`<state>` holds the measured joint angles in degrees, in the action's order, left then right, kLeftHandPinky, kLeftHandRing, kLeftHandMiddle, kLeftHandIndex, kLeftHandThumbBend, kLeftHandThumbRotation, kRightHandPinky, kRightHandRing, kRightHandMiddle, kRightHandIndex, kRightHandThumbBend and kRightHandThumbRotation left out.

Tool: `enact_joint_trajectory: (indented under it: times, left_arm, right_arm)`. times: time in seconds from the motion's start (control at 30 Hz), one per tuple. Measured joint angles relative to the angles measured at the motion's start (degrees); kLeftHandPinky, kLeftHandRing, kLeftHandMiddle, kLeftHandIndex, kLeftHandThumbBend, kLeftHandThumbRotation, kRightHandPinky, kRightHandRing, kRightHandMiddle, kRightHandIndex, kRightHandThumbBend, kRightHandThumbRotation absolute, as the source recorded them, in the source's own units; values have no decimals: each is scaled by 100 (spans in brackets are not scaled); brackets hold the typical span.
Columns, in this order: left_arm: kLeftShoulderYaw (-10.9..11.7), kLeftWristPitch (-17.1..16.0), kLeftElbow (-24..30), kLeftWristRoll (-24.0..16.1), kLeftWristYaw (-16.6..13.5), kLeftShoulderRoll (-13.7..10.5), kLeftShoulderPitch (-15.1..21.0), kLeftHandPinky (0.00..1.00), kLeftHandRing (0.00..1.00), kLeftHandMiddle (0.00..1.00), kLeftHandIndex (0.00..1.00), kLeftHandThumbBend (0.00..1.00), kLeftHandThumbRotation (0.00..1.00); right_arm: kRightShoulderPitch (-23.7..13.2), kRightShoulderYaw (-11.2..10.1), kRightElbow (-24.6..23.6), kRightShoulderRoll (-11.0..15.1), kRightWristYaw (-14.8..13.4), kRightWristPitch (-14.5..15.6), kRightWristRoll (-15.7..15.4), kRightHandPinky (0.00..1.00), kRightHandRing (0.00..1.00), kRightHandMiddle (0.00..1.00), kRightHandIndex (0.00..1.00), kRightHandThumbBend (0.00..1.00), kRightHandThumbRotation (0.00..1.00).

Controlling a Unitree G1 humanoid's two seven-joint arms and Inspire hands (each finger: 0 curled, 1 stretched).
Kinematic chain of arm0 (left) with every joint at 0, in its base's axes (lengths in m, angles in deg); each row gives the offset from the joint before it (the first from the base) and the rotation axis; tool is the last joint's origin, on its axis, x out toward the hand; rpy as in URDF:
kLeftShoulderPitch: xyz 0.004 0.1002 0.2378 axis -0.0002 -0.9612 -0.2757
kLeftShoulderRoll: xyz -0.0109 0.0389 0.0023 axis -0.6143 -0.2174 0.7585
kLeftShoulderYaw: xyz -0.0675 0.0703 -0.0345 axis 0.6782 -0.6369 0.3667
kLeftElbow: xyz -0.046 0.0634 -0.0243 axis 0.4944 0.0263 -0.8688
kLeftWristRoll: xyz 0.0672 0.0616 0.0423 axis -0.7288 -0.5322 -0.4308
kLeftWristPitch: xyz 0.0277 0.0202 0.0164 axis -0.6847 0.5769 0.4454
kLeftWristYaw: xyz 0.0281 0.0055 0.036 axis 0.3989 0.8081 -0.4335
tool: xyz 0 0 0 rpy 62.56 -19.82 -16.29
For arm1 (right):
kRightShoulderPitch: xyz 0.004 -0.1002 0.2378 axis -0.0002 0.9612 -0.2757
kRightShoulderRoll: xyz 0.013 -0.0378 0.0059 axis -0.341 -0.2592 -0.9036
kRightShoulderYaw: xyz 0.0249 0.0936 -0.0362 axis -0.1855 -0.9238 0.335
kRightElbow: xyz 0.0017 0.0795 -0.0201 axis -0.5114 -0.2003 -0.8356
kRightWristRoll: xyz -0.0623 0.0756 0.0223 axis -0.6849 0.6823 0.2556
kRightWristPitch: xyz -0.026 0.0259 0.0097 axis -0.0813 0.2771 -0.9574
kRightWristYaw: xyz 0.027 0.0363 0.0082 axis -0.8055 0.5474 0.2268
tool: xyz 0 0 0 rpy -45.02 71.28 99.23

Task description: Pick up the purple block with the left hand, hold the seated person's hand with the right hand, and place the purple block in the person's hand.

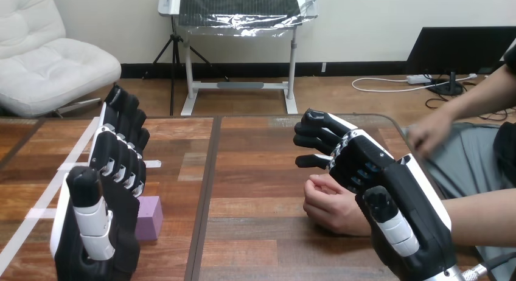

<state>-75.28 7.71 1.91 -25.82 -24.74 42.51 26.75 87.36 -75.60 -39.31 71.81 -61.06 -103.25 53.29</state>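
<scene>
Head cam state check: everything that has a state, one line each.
left hand: open, fingers straight, holding nothing.
right hand: open, fingers loosely bent, beside the person's lower hand, not gripping it.
purple block: lying on the table, partly behind the left hand, not picked up.
person's lower hand: resting on the table, loosely curled, nothing visible in it.
person's upper hand: raised at the view's right, blurred.

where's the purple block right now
In the head view the small purple block sits on the wooden table at lower left, partly hidden behind the robot's left hand, just left of the table's dark seam.
</scene>
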Motion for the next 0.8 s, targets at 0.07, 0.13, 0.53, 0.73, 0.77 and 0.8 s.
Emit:
enact_joint_trajectory:
  times: [0.07,0.13,0.53,0.73,0.77,0.8]
  left_arm:
    - [0,0,0,0,0,0,0,100,100,100,99,97,100]
    - [0,0,0,1,0,0,0,100,100,100,99,97,100]
    - [0,0,0,4,2,0,0,100,100,100,99,97,100]
    - [-1,0,0,0,8,0,1,100,100,100,99,98,100]
    - [-1,0,0,-2,8,0,1,100,100,100,99,98,100]
    - [-1,0,0,-4,8,0,1,100,100,100,98,98,100]
  right_arm:
    - [0,0,0,0,0,0,0,75,84,84,84,97,82]
    - [0,0,0,0,0,0,0,74,84,84,84,97,82]
    - [0,0,0,0,-1,0,0,74,84,84,84,96,82]
    - [0,0,0,0,-1,0,0,74,83,84,84,96,82]
    - [0,0,0,0,-1,0,0,74,83,84,84,96,82]
    - [0,0,0,0,-1,0,0,74,83,84,84,96,82]
